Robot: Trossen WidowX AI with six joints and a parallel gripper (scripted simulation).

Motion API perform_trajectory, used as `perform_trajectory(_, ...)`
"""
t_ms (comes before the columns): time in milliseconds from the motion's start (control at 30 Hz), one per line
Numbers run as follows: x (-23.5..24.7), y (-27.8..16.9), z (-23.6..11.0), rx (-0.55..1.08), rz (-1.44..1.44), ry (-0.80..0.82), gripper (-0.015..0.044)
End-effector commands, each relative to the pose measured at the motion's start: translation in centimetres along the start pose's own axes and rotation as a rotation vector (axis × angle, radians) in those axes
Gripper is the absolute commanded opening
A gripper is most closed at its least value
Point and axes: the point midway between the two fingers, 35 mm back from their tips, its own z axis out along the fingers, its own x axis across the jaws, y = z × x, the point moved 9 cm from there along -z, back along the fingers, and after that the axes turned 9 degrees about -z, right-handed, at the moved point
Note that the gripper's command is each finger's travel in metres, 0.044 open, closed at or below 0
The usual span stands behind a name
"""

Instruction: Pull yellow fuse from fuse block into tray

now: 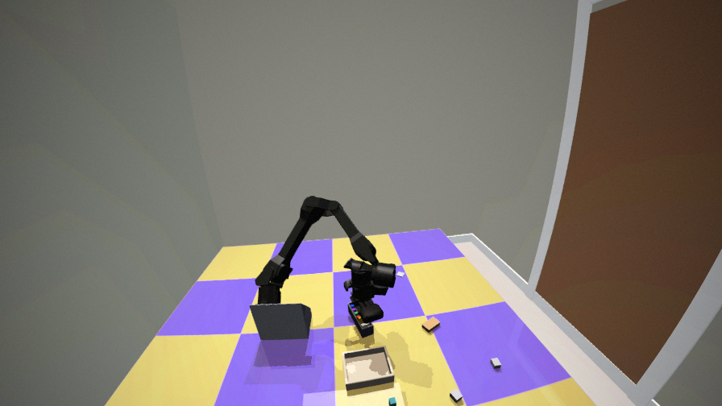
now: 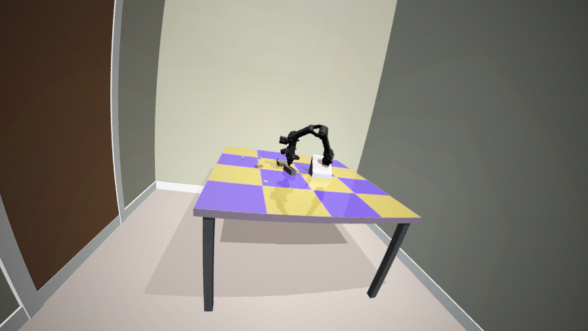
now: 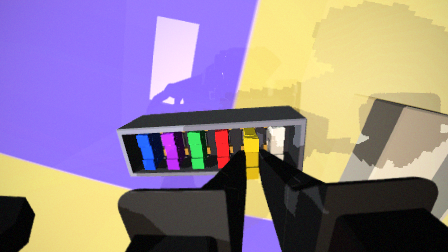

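My gripper is shut on the yellow fuse above the fuse block. The fuse's near end overlaps the block's near rim in the wrist view, so it stands raised; whether its lower end is clear of the slot cannot be told. The red fuse is close to its left and the white fuse close to its right, partly hidden by a finger. The tray stands near the block's white-fuse end.
Blue, purple and green fuses sit farther left in the block. An orange block lies right of the tray in the top view, with two small grey blocks. A teal cube is before the tray.
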Motion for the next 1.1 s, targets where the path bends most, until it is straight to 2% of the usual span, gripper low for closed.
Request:
perform_trajectory(0, -0.1, 0.1, -0.3, 0.000, -0.004, -0.005, 0.0000)
perform_trajectory(1067, 0.0, 0.0, -1.9, -0.001, -0.003, -0.004, 0.0000)
